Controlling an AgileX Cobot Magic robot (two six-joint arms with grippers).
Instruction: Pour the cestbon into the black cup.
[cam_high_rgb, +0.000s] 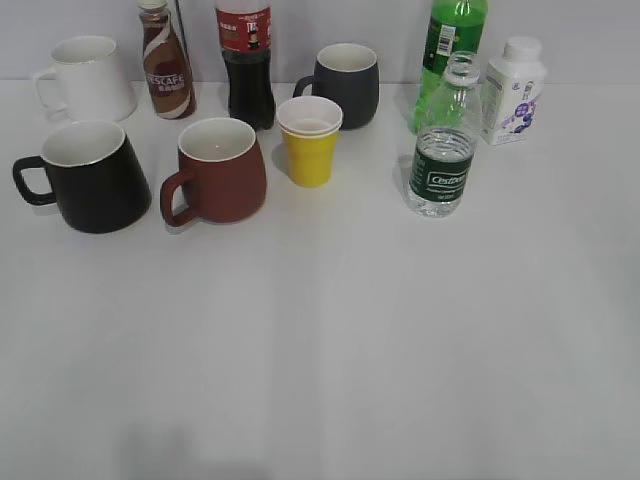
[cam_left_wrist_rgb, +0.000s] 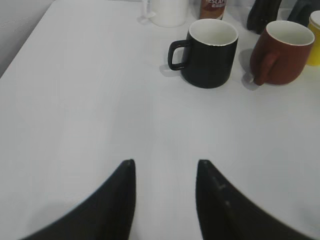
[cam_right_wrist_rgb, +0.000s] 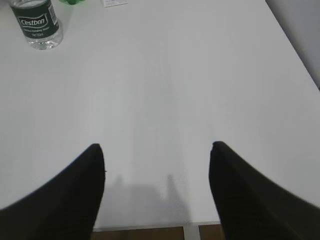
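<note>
The cestbon bottle (cam_high_rgb: 442, 150), clear with a dark green label and no cap, stands upright at the right middle of the white table; it also shows at the top left of the right wrist view (cam_right_wrist_rgb: 36, 22). The glossy black cup (cam_high_rgb: 90, 177) with a white inside stands at the left, handle pointing left; it also shows in the left wrist view (cam_left_wrist_rgb: 209, 52). My left gripper (cam_left_wrist_rgb: 166, 162) is open and empty, well short of the black cup. My right gripper (cam_right_wrist_rgb: 156, 146) is open and empty near the table's front edge, far from the bottle. Neither gripper shows in the exterior view.
A brownish-red mug (cam_high_rgb: 220, 168), a yellow cup (cam_high_rgb: 310, 140), a dark grey mug (cam_high_rgb: 345, 83), a white mug (cam_high_rgb: 88, 77), a Nescafe bottle (cam_high_rgb: 166, 62), a cola bottle (cam_high_rgb: 247, 62), a green soda bottle (cam_high_rgb: 449, 50) and a white milk bottle (cam_high_rgb: 513, 90) stand along the back.
</note>
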